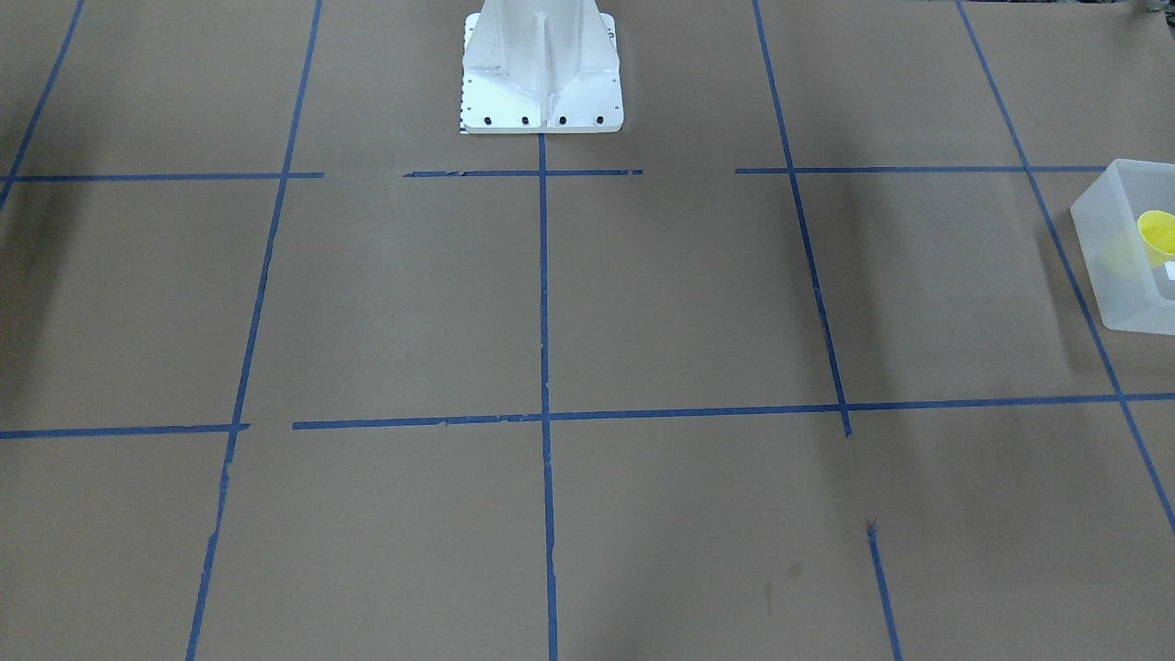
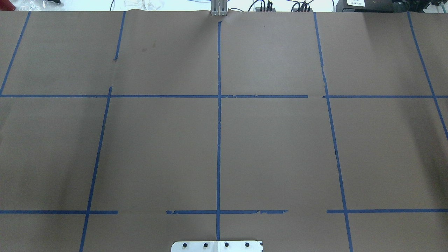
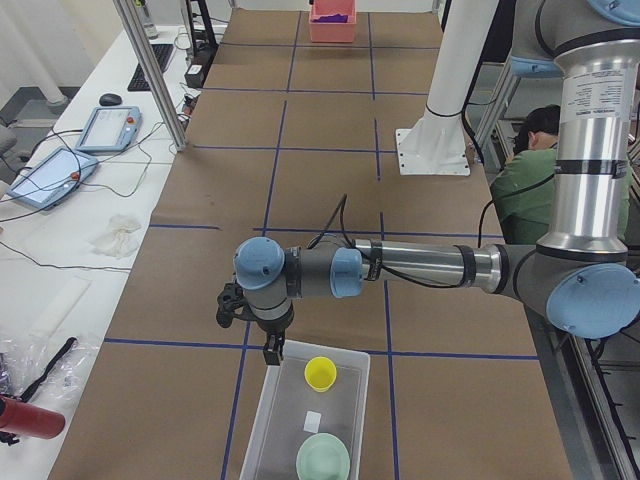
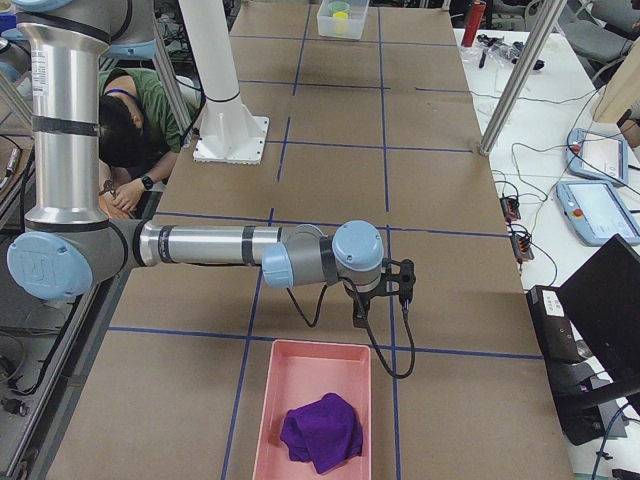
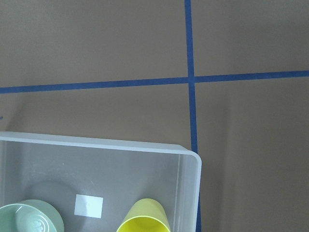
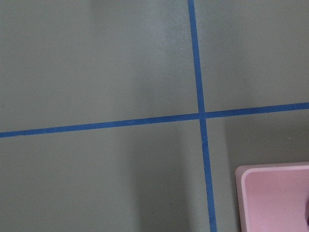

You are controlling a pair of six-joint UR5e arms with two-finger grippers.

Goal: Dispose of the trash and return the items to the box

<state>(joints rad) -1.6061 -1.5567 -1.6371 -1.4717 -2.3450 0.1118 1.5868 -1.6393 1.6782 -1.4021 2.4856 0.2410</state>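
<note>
The translucent box (image 3: pixel 285 430) lies at the table's left end and holds the yellow tumbler (image 3: pixel 320 373) and the mint-green bowl (image 3: pixel 323 458). My left gripper (image 3: pixel 272 348) hangs just over the box's far rim; I cannot tell if it is open or shut. The left wrist view shows the box's rim (image 5: pixel 96 144), the tumbler (image 5: pixel 142 221) and the bowl (image 5: pixel 29 218) below it. The box (image 1: pixel 1115 275) and tumbler (image 1: pixel 1158 231) also show at the front view's right edge. My right gripper (image 4: pixel 382 305) hovers near the pink tray (image 4: pixel 300 385); I cannot tell its state.
The pink tray holds a purple cloth (image 4: pixel 322 430); its corner shows in the right wrist view (image 6: pixel 275 198). The white robot base (image 1: pixel 542 73) stands mid-table. A white label (image 5: pixel 89 206) lies on the box floor. Blue tape lines grid the brown table.
</note>
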